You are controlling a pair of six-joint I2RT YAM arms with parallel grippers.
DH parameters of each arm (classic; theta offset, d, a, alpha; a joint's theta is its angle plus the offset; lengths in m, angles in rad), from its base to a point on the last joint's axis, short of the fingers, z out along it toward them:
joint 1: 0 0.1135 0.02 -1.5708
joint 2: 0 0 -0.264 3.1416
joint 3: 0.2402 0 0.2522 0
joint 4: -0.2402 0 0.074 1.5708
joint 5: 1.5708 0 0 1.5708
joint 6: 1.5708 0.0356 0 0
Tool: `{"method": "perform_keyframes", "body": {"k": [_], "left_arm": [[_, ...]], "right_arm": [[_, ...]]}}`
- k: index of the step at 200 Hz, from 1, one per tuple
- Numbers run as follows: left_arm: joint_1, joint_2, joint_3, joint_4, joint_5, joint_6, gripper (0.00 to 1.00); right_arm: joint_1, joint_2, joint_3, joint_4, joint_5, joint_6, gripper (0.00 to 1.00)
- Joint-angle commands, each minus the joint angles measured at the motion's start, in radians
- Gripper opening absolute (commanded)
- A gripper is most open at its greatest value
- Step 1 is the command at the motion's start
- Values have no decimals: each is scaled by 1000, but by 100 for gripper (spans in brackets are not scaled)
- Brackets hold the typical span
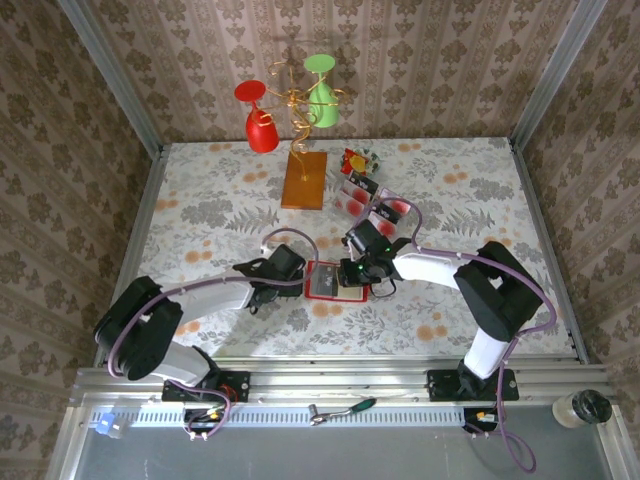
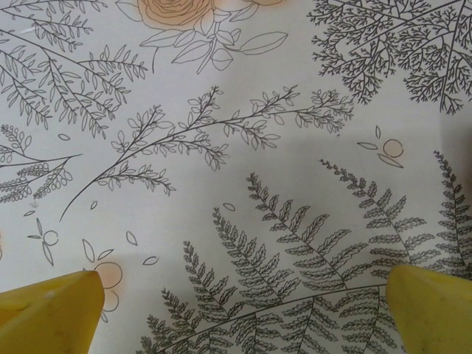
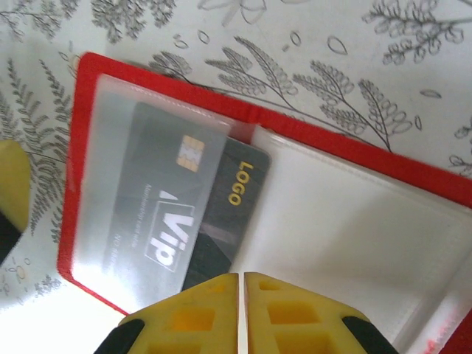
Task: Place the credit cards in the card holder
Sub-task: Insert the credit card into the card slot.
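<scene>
- While sitting half inside open card holder's [image 3: 324,140] left pocket, reads "ViP", "LOGO" on credit card [image 3: 192,214].
- Rests right gripper [image 3: 241,279], clenched empty, at card's edge.
- Hangs left gripper [image 2: 243,276] released over floral cloth [image 2: 221,184].

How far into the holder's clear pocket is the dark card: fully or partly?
Partly in. The card has its VIP side under the clear pocket of the card holder, its LOGO end uncovered.

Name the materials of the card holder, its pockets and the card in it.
Card holder: red, fuzzy cover, likely felt. Pockets: clear, glossy plastic film, showing glare. Credit card: dark matte plastic, apparently, with gold chip and printing.
</scene>
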Motion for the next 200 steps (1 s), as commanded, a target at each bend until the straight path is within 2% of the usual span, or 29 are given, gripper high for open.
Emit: {"method": "perform_keyframes", "body": {"k": [1,143,200], "left_arm": [[-6,26,38,-4,8,19,99],[-19,117,26,47,27,8,99],[-20,106,12,48,25,2,99]], "right_arm": [[11,7,41,-28,-6,-6,12],[50,159,129,-4,-30,44,11],[48,108,134,-33,-9,32,12]]}}
